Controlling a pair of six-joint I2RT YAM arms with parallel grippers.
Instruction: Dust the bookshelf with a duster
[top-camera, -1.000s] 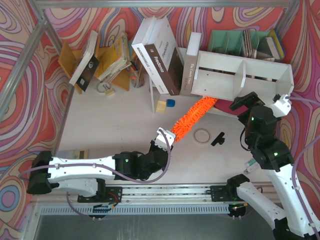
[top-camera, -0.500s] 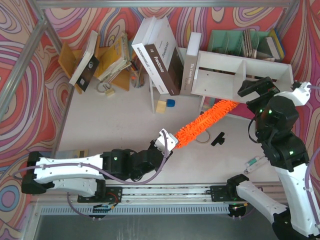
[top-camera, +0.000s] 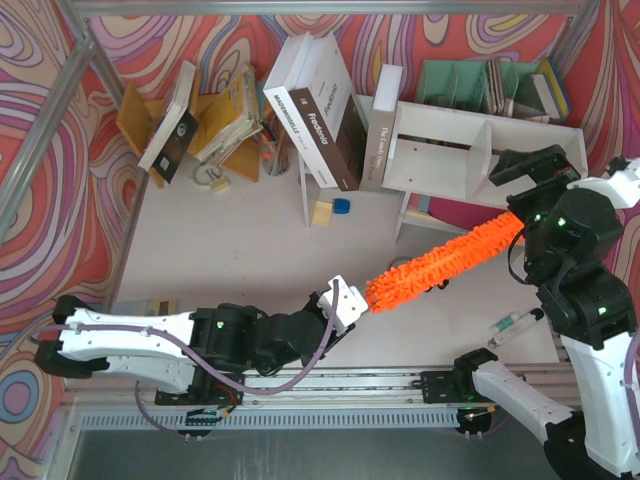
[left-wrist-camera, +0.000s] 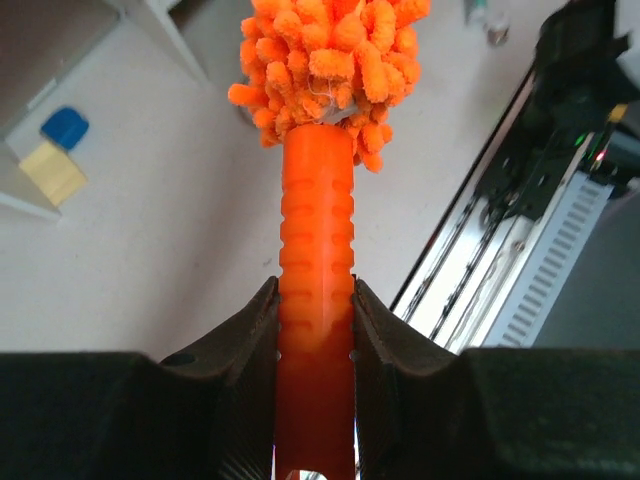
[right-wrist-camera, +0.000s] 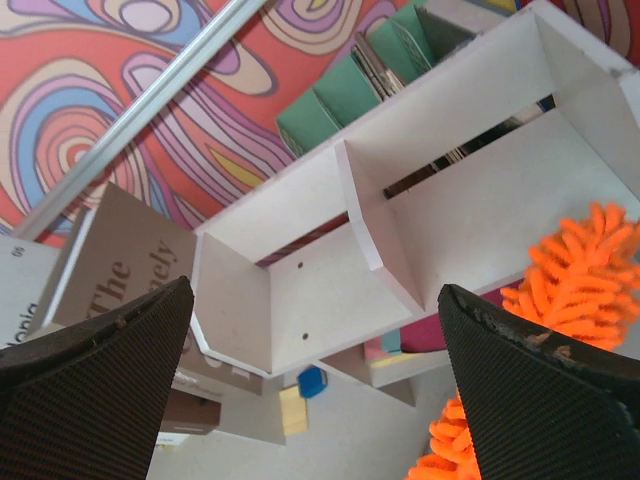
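Two arms: one gripping, one empty but moving.
Left fingers (left-wrist-camera: 316, 310): clenched on the smooth handle of the duster (top-camera: 445, 262), low down, likely for reach.
Duster: slanted over the desk (top-camera: 250, 240), fluffy tip just in front of the right compartment of the bookshelf (top-camera: 480, 118); contact unclear.
Right fingers (top-camera: 532, 167): spread wide, grasping nothing, raised beside that compartment, seemingly clear of the sweep.
Bookshelf: white, at the desk's far right, books (top-camera: 310, 110) leaning to its left.
Desk: pale, matt.
Room: swirled red-and-purple walls (top-camera: 40, 150).
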